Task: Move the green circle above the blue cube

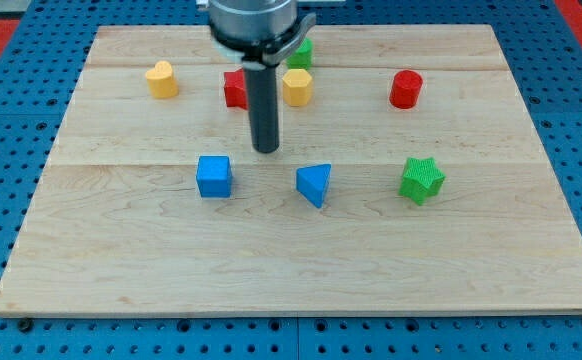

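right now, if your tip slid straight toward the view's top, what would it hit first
My tip heads into the narrow gap between the red block and the yellow block. My rod hides that strip, so it may be free, or I may brush either one.

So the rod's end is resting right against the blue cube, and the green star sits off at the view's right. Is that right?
Not quite. In the camera view my tip stands apart from the blue cube, up and to the view's right of it, with bare board between them. The green star does sit at the view's right.
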{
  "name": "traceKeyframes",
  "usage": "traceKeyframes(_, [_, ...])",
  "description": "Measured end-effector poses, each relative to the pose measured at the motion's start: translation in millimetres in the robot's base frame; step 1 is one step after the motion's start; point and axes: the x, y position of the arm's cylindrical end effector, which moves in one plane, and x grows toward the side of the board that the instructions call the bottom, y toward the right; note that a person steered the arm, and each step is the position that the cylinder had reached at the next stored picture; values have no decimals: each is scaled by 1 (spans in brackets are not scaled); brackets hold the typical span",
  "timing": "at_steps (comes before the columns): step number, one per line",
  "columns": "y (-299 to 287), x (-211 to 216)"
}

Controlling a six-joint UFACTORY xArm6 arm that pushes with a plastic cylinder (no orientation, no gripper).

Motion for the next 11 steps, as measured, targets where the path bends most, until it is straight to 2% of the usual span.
traceKeyframes(2, [92, -43])
traceKeyframes(4, [108, -127])
traceKeyframes(5, [89, -157])
traceKeyframes(6, [31, -170])
traceKeyframes(7, [-9, -162])
traceKeyframes(9, [3, -158])
traceKeyframes(11, [-77, -129])
